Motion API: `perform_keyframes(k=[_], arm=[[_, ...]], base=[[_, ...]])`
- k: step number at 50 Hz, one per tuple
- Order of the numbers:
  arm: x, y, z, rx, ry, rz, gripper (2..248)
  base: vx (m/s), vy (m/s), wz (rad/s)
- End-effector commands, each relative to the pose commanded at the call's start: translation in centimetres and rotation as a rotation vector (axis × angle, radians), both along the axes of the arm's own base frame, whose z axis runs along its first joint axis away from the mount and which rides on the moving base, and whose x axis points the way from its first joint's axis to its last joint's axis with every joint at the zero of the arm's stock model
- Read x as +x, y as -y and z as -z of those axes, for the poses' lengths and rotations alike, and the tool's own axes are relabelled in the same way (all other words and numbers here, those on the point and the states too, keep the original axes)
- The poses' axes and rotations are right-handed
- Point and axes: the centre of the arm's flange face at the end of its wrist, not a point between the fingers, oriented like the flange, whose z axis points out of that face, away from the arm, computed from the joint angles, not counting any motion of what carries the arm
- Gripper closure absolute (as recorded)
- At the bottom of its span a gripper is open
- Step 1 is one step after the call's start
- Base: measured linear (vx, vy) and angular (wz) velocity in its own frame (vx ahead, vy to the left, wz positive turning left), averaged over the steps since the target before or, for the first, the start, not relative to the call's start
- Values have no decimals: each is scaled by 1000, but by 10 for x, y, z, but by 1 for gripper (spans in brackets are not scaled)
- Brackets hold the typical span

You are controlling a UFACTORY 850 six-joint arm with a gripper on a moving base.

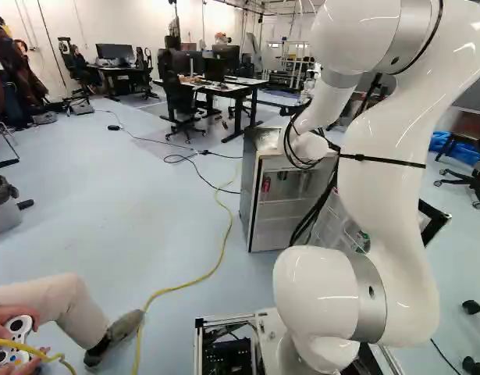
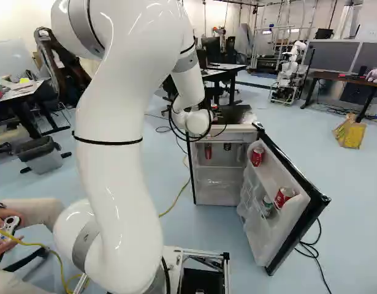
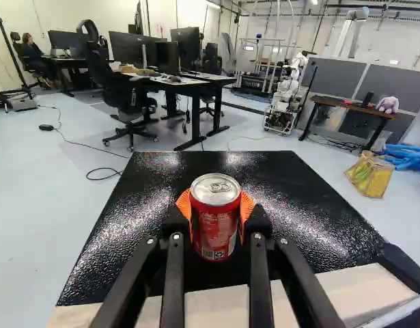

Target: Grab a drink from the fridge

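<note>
Black tool (image 3: 216, 213) has a red soda can (image 3: 216, 231) pinched over the fridge top (image 3: 298, 198); letting go too high could topple it imo.

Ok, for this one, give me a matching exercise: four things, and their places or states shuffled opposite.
1. Fridge door
2. Yellow cable
3. Green-and-white can
4. Gripper

A. Inside the fridge door
B. Shut on a red can
C. Swung open
D. Running across the floor

Pairs: 1-C, 2-D, 3-A, 4-B
</note>
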Motion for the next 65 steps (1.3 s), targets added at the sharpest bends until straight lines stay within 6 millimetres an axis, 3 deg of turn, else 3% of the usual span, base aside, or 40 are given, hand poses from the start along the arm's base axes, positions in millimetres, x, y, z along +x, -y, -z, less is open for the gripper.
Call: perform_keyframes(k=[19, 20, 24, 25, 30, 31, 35, 36, 40, 41, 65], arm=[[0, 0, 0, 0, 0, 0, 162], [0, 0, 0, 0, 0, 0, 140], [0, 0, 0, 0, 0, 0, 140], [0, 0, 0, 0, 0, 0, 107], [0, 0, 0, 0, 0, 0, 107], [0, 0, 0, 0, 0, 0, 73], [0, 0, 0, 0, 0, 0, 73], [0, 0, 0, 0, 0, 0, 37], [0, 0, 0, 0, 0, 0, 37], [0, 0, 0, 0, 0, 0, 5], [-39, -18, -5, 7, -22, -11, 3]], base=[[0, 0, 0], [0, 0, 0], [0, 0, 0], [0, 0, 0], [0, 0, 0], [0, 0, 0], [0, 0, 0], [0, 0, 0], [0, 0, 0], [0, 0, 0], [0, 0, 0]])
